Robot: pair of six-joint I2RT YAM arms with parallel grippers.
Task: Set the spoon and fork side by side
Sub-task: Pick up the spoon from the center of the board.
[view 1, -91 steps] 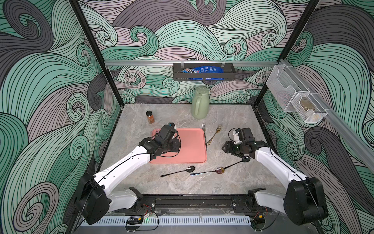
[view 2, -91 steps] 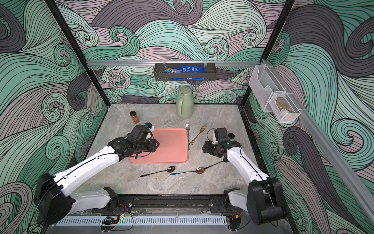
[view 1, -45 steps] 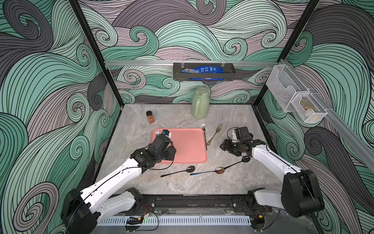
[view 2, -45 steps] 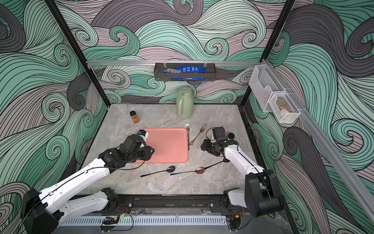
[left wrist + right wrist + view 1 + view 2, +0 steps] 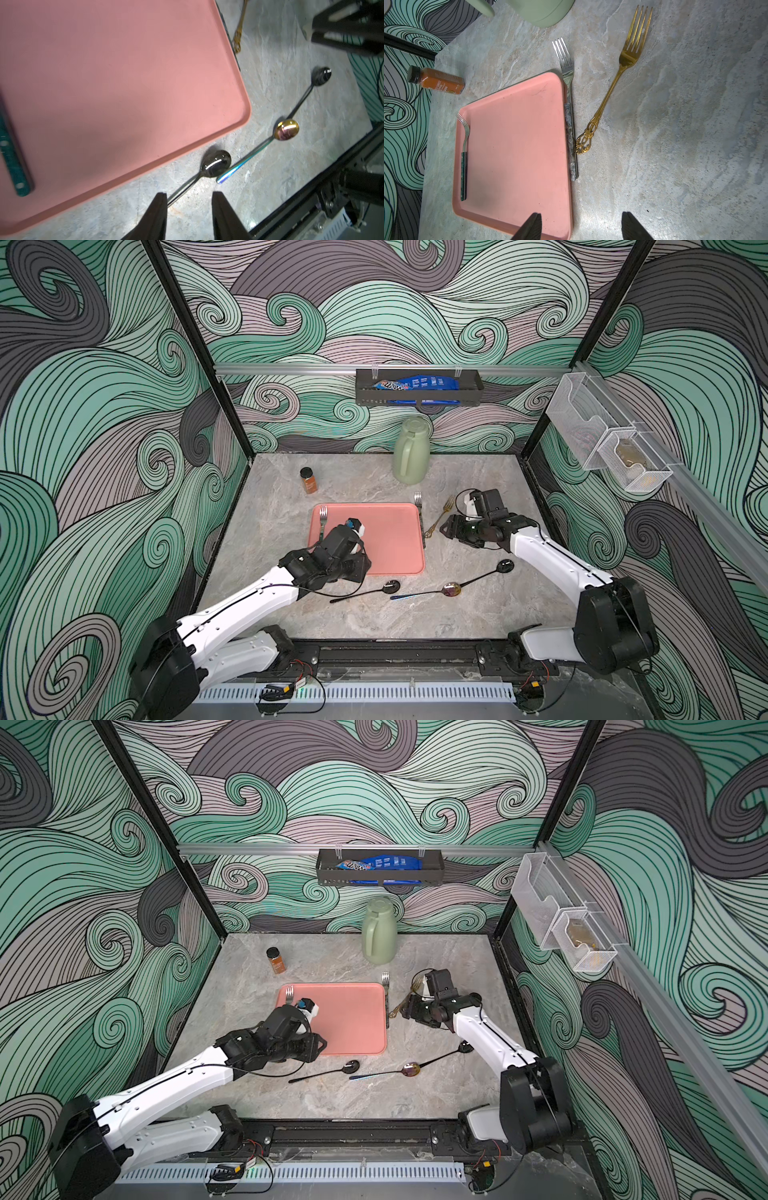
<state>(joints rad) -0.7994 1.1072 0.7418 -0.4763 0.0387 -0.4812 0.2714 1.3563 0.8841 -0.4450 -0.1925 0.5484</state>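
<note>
The grey marbled desk (image 5: pixel 457 614) carries one pink tray (image 5: pixel 390 539) and one green jug (image 5: pixel 411 456). The left hand (image 5: pixel 189 195), its fingers slightly apart and empty, hovers at the tray's near edge. A black spoon (image 5: pixel 216 164) lies just ahead of it, its thin handle running toward the gap. The right hand (image 5: pixel 581 215), spread wide and empty, is by the tray's other side, with an ornate gold fork (image 5: pixel 631 56) ahead of it.

There are three forks. The gold one lies on the desk, a marbled-handled fork (image 5: pixel 570 135) lies against the tray's edge, and a green-handled fork (image 5: pixel 464 172) lies inside the tray. There are three spoons, all on the desk. An iridescent spoon (image 5: pixel 287 129) lies between the first and a second black spoon (image 5: pixel 321 75). One spice bottle (image 5: pixel 440 83) stands near the tray's far corner.
</note>
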